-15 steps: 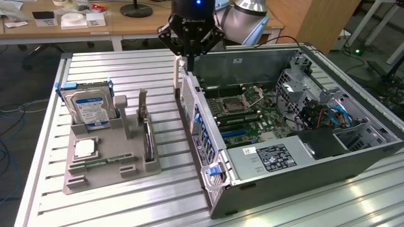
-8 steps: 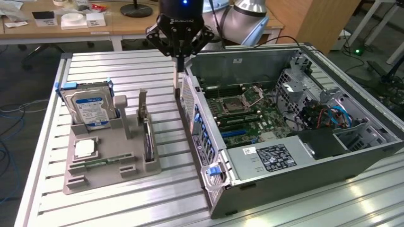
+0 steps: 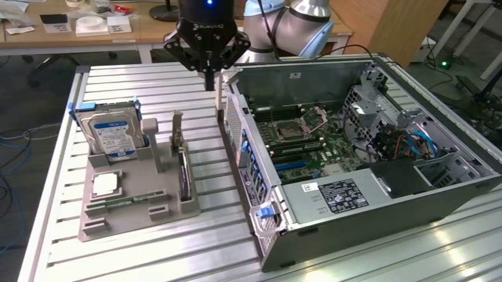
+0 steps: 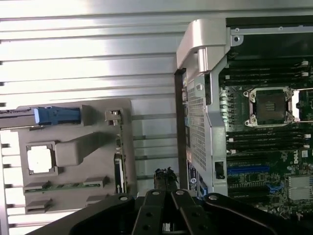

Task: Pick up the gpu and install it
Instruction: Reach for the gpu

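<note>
your gripper [image 3: 209, 82] is pinched shut on nothing, hanging between the grey holder [image 3: 129, 218] and the open pc case [image 3: 353, 235]. the gpu [image 3: 183, 176] stands on edge in that holder, top edge free for grabbing i'd guess.

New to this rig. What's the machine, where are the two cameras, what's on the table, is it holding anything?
This is one robot arm with a gripper. One picture comes from a camera off the arm that sees the whole scene. The other comes from a camera on the wrist, looking down along the gripper. On the ribbed metal table sit a grey parts tray and an open computer case with its motherboard exposed. The tray holds a hard drive, a square silver chip and the gpu, which stands on edge in its slot. The gripper is shut, holds nothing, and hangs above the gap between tray and case.
</note>
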Action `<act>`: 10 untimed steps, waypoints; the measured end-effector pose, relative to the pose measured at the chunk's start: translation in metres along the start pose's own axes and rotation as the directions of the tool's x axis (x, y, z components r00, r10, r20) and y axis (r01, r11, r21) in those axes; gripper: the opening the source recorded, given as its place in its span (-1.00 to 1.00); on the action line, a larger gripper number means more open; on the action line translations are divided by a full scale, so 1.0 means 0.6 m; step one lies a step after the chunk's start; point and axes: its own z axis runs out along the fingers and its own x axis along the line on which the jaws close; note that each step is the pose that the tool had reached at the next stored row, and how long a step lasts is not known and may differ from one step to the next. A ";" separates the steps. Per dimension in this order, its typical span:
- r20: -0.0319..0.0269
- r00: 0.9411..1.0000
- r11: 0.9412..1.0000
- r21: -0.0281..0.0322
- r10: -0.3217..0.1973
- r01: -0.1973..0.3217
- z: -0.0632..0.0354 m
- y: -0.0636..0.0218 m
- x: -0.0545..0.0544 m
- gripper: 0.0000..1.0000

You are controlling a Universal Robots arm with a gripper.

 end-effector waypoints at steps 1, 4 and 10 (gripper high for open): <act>0.000 1.000 1.000 0.000 0.000 0.000 0.000 0.000 0.005 -0.79; 0.000 1.000 1.000 0.000 0.000 0.000 -0.001 -0.001 0.020 -0.79; -0.001 1.000 1.000 0.000 -0.017 0.017 -0.001 -0.003 0.044 -0.79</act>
